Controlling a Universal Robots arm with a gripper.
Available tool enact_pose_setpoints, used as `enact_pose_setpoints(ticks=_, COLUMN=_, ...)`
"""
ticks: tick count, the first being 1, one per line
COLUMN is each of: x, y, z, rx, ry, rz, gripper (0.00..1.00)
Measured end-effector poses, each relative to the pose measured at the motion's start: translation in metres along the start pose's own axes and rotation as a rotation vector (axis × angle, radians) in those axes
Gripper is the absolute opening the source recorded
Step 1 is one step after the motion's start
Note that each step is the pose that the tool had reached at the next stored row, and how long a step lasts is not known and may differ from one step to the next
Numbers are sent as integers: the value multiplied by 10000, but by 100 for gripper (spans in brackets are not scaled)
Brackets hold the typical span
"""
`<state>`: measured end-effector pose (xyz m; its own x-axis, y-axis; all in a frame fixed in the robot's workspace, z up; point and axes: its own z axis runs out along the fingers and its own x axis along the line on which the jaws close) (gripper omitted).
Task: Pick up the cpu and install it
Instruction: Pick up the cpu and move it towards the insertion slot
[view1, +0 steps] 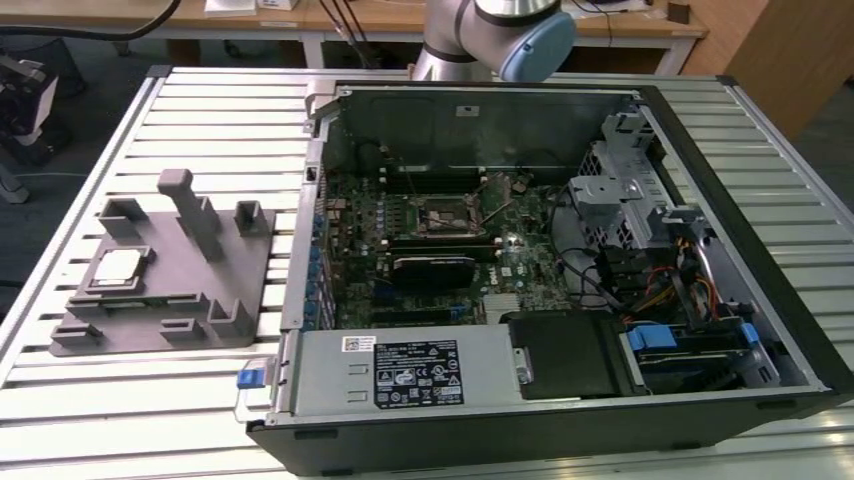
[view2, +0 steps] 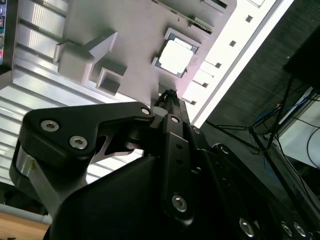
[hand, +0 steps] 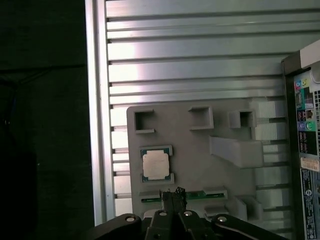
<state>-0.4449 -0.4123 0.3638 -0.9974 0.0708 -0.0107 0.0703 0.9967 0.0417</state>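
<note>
Exterior view shows the cpu (view1: 118, 266) lying flat in its pocket on the grey tray (view1: 247, 275), at that view's left, well apart from the socket (view1: 441, 215) inside the open computer case (view1: 534, 440). In the first wrist view the gripper (hand: 173, 193) hangs above the tray, near the cpu but not touching it, and its two tips look pressed together with nothing between them. I think shut tips could bump or scratch the chip, and since it is thin and sits low, it could slip and fall.
</note>
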Motion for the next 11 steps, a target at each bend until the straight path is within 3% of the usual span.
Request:
enact_pose_setpoints(ticks=4, x=33, y=-59, z=16, rx=1, ry=1, rz=-12, gripper=11)
enact_pose_setpoints(ticks=6, x=37, y=-97, z=31, rx=1, ry=12, rz=-41, gripper=23)
enact_pose_setpoints(ticks=7, x=36, y=-109, z=43, rx=1, ry=34, rz=-66, gripper=23)
enact_pose_setpoints(ticks=11, x=36, y=-132, z=100, rx=12, ry=227, rz=-330, gripper=41)
